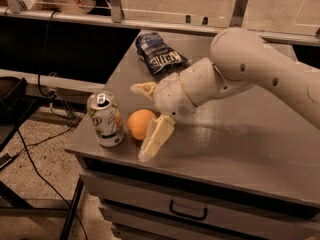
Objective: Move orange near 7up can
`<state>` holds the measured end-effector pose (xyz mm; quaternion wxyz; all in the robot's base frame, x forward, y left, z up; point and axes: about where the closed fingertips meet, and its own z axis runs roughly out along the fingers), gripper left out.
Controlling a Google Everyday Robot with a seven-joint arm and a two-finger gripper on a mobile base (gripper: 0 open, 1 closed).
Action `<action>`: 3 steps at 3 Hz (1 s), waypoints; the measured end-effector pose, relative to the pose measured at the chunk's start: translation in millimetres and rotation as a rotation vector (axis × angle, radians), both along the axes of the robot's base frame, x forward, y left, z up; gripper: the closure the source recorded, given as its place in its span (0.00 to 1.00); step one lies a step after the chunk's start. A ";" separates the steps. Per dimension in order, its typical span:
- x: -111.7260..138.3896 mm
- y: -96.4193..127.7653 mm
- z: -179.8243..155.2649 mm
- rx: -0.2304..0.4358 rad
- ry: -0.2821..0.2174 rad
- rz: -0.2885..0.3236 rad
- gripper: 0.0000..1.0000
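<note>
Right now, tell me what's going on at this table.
The robot's gripper is low over the front left corner of the grey table, open, with its two fingers spread on either side of the orange. The orange sits on the table close beside the upright soda can and does not look gripped. A dark blue chip bag lies further back. The orange appears to be placed near the can.

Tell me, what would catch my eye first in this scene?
A bulky white robot arm reaches across the grey table, its gripper low by the front corner, fingers spread open either side of an orange. The orange rests on the table right beside a silver-green 7up can. A dark blue chip bag lies further back.
</note>
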<state>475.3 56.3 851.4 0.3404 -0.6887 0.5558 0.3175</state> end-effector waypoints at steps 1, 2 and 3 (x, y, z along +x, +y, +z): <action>0.3 -0.9 1.0 0.004 0.001 0.002 0.00; 10.4 -21.2 8.6 0.037 0.018 0.004 0.00; 21.1 -45.8 22.2 0.075 0.021 0.032 0.00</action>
